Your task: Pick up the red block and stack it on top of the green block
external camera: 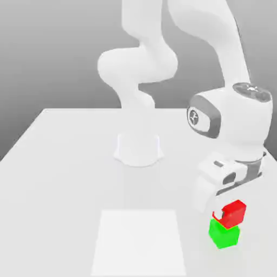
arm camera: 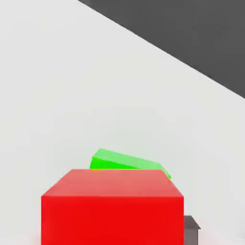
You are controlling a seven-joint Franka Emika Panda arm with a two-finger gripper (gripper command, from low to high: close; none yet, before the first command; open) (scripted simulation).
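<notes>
Your robot's arm (external camera: 138, 65) is smooth and white, with rounded, bulging segments; its wrist (external camera: 246, 116) wears dark grey panels, a round emblem on one side, and a grey-rimmed cap on top.

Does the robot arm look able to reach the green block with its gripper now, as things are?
Probably not yet: the red block is at the gripper, directly above the green block, so it likely blocks the way.
</notes>
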